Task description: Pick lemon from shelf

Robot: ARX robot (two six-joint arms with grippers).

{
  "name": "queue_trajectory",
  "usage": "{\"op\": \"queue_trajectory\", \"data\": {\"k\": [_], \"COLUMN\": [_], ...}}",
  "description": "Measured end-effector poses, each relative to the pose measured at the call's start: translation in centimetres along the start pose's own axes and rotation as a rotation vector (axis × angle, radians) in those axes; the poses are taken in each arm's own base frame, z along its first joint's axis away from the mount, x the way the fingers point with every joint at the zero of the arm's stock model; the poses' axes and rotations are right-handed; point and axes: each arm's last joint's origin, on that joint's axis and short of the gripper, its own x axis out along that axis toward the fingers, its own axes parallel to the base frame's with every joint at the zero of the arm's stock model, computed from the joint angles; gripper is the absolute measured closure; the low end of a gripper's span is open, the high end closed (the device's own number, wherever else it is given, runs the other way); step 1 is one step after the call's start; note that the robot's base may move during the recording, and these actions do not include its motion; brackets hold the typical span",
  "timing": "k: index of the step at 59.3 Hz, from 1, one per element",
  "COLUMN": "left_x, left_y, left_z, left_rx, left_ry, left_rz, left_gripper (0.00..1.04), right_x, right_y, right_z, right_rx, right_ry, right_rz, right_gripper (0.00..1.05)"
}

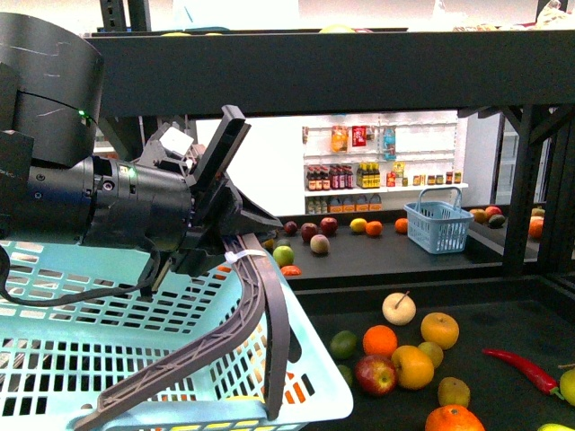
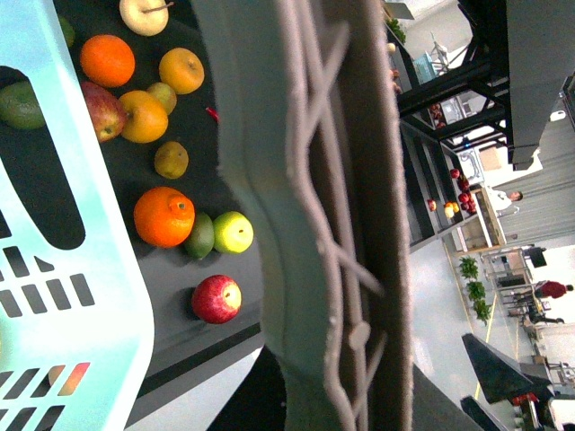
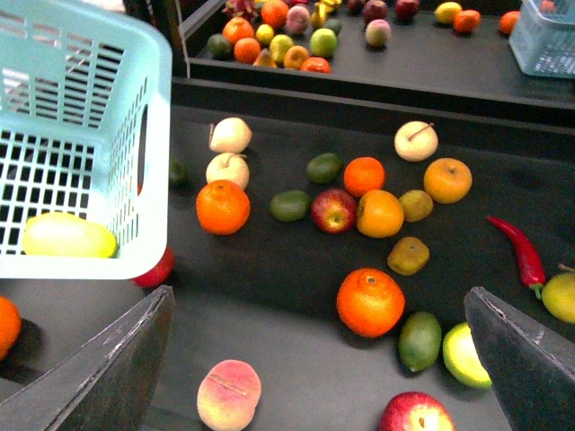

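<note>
The shelf is a black rack with dark tray decks strewn with fruit. My left gripper is shut on the grey basket handle of a light-blue basket, held over the near deck; the handle fills the left wrist view. A yellow lemon-like fruit lies inside the basket, seen through its mesh. Another yellow fruit sits on the back deck. My right gripper is open and empty above the near deck, over a peach and an orange.
Oranges, apples, limes and a red chili lie scattered on the near deck. A small blue basket stands on the back deck. Black uprights rise at the right. White wall shelves with bottles are far behind.
</note>
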Motion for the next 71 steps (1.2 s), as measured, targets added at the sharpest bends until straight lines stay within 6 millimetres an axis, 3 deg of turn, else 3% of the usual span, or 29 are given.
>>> {"op": "queue_trajectory", "data": {"k": [4,8,14,20,26,32,71], "left_x": [0.0,0.0,0.0,0.0,0.0,0.0,0.0], "left_y": [0.0,0.0,0.0,0.0,0.0,0.0,0.0], "left_z": [0.0,0.0,0.0,0.0,0.0,0.0,0.0], "left_rx": [-0.001,-0.001,-0.001,0.001,-0.003,-0.003,-0.002], "left_ry": [0.001,0.002,0.000,0.002,0.001,0.000,0.002], "left_rz": [-0.001,-0.002,0.000,-0.002,-0.001,0.000,-0.001], "left_gripper": [0.97,0.97,0.97,0.97,0.97,0.97,0.97], "right_x": [-1.7,-3.5,-5.7,-6.9,-7.7,-7.8,-9.1], "right_y": [0.1,0.6,2.0,3.1,3.3,3.4,3.7], "right_z": [-0.3,-0.9,-2.7,-4.1,-4.9,-5.9,-8.0], "right_rx": [0.012,-0.006,-0.003,-0.009,-0.012,-0.012,-0.011], "right_ry": [-0.068,-0.186,-0.202,-0.214,-0.248,-0.231,-0.258], "right_rz": [-0.073,-0.186,-0.245,-0.207,-0.216,-0.216,-0.216], "right_gripper": [0.11,0.23,0.40,0.55,0.83,1.02,1.02]}}
